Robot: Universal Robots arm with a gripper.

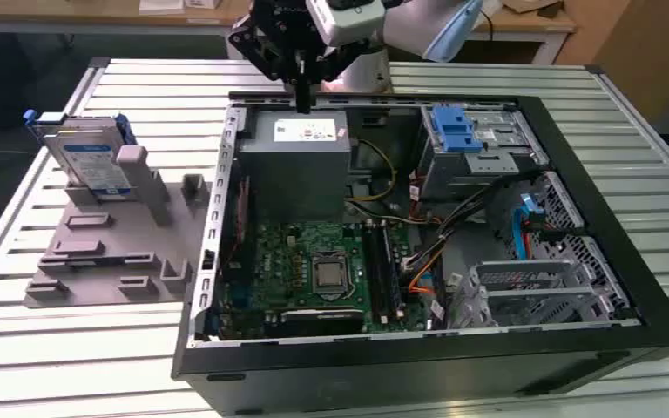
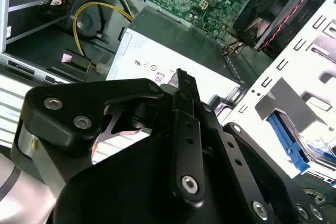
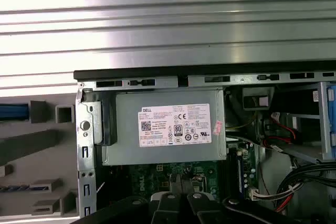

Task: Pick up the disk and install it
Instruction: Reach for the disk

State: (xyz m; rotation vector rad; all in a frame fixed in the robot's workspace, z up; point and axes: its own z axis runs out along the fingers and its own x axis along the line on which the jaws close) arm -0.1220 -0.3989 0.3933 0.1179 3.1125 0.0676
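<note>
Disk [image 1: 88,158] in stand [image 1: 114,248], gripper [image 1: 303,103] above power supply [image 1: 300,152]

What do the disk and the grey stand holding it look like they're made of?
The disk: silvery edge, likely metal, with a glossy white-and-blue label; its blue carrier looks plastic. The grey stand: matte, uniform colour, blocky shapes, probably plastic.

The gripper [image 2: 181,77] is matte black, its linkage bars studded with silver screws (round-headed); the arm [image 1: 410,30] is silver-white, pale-blue capped.
</note>
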